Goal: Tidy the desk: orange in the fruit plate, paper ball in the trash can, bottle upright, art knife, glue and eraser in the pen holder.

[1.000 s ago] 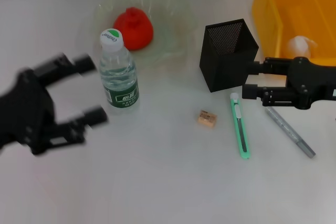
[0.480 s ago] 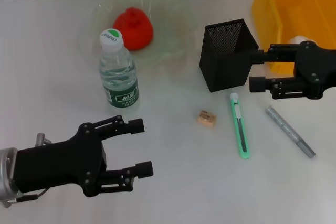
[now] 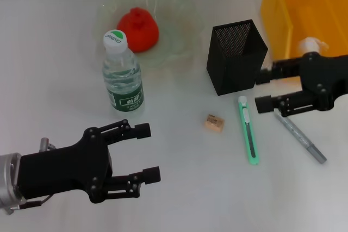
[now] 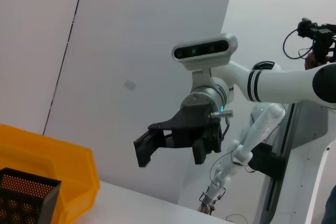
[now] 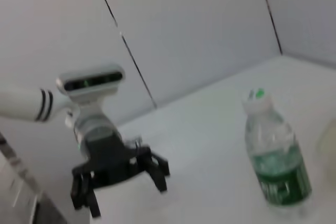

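The orange (image 3: 138,29) lies in the fruit plate (image 3: 182,9) at the back. In front of the plate the bottle (image 3: 123,74) (image 5: 275,166) stands upright. The black pen holder (image 3: 236,55) stands mid-right, with the eraser (image 3: 213,123), art knife (image 3: 248,130) and glue (image 3: 300,136) lying on the table before it. The paper ball (image 3: 311,44) rests inside the yellow trash can (image 3: 304,4). My right gripper (image 3: 261,89) hovers open just right of the pen holder, above the knife's top end and empty. Open and empty too, my left gripper (image 3: 148,152) sits near the front left, below the bottle.
A white tiled wall runs behind the plate. The left wrist view shows the right gripper (image 4: 173,142) with the trash can (image 4: 52,166) and pen holder (image 4: 26,195). In the right wrist view the left gripper (image 5: 118,174) appears left of the bottle.
The left gripper swung from beside the bottle down to the front left, then held still. The right gripper shifted right, then came back nearer and left toward the knife's top.
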